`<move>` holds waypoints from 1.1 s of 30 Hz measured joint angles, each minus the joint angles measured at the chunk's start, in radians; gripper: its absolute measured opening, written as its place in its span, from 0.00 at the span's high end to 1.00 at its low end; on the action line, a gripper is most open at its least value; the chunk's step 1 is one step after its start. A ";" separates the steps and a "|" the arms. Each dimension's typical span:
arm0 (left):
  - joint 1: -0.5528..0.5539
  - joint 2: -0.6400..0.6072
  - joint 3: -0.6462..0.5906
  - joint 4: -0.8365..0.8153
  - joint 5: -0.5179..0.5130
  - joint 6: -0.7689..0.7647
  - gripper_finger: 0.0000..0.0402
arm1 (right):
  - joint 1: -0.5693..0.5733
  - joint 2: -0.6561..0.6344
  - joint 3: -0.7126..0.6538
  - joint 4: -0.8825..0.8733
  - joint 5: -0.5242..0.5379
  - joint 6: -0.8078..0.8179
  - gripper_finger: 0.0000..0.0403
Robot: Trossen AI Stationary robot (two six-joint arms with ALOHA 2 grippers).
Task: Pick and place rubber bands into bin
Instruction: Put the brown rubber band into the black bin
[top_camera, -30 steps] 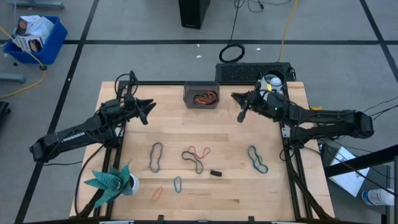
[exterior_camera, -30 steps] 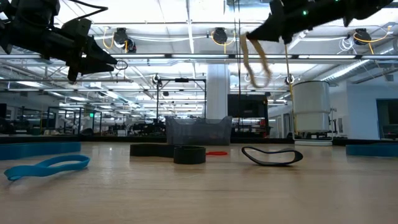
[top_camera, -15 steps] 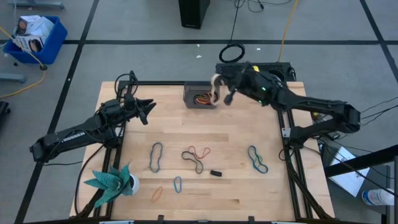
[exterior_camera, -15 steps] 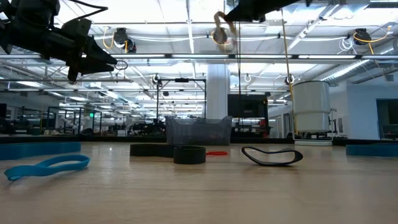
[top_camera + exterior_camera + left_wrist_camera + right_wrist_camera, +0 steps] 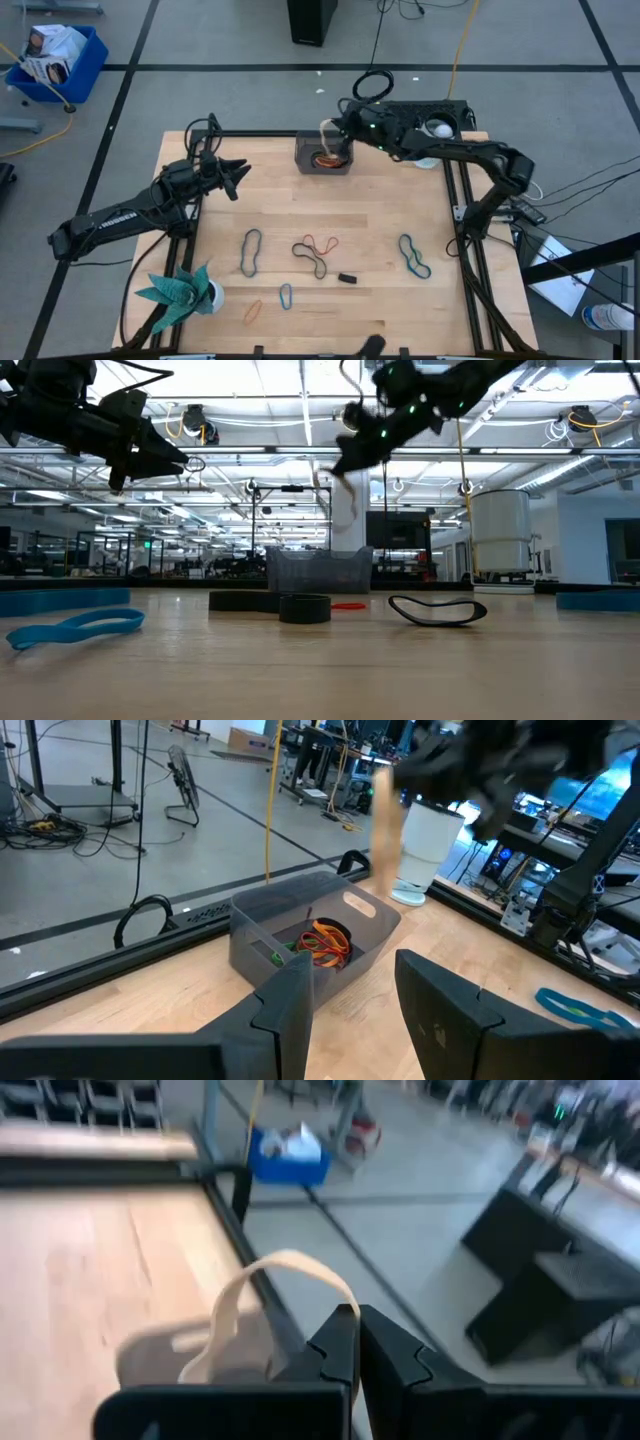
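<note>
1. Orange rubber band [image 5: 252, 311] and small blue rubber band [image 5: 286, 295] lying at the near edge of the table [image 5: 380, 230], beside the green plant [image 5: 180, 289].
2. Small black rubber band just beyond, near the table's middle.
3. Blue band [image 5: 250, 251], black band [image 5: 311, 259] with a red band [image 5: 325, 243] touching it, and teal band [image 5: 414, 256] spread in a row across the middle, all flat on the wood. In the low view, black band [image 5: 437, 610] and blue band [image 5: 75, 628] seen resting on the surface.
4. Left gripper [image 5: 238, 180] raised over the table's left side, well apart from every band, fingers [image 5: 290, 995] spread with nothing between them.
5. Bin [image 5: 323, 153] at the far edge, middle, holding orange and red bands [image 5: 322, 941] plus one green band [image 5: 276, 956].
6. Right gripper [image 5: 338, 128] raised over the bin's far right corner, fingers [image 5: 340, 1342] pressed together on a tan rubber band [image 5: 326, 132] that hangs down toward the bin without touching it; same loop [image 5: 270, 1305] seen arching out from the pinched fingertips.
7. Black coiled cable ring [image 5: 372, 85] and blue crate [image 5: 55, 60] on the floor beyond the table.
</note>
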 joint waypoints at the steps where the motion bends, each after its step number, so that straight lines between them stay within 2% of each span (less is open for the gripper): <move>1: 0.000 0.000 0.000 0.000 0.000 0.000 0.63 | -0.006 0.024 0.000 -0.001 0.000 0.006 1.00; 8: 0.000 0.000 0.000 0.000 0.000 0.000 0.63 | -0.017 0.153 0.000 0.002 -0.027 0.008 1.00; 14: 0.000 0.000 0.000 0.000 0.000 0.000 0.63 | -0.015 0.213 0.000 -0.021 -0.026 0.008 1.00; 30: 0.000 0.000 0.000 -0.001 0.000 0.002 0.63 | -0.015 0.223 0.000 -0.048 -0.025 0.005 0.99; 33: 0.000 0.000 0.000 -0.001 0.000 0.003 0.63 | -0.015 0.223 0.000 -0.048 -0.024 -0.037 0.98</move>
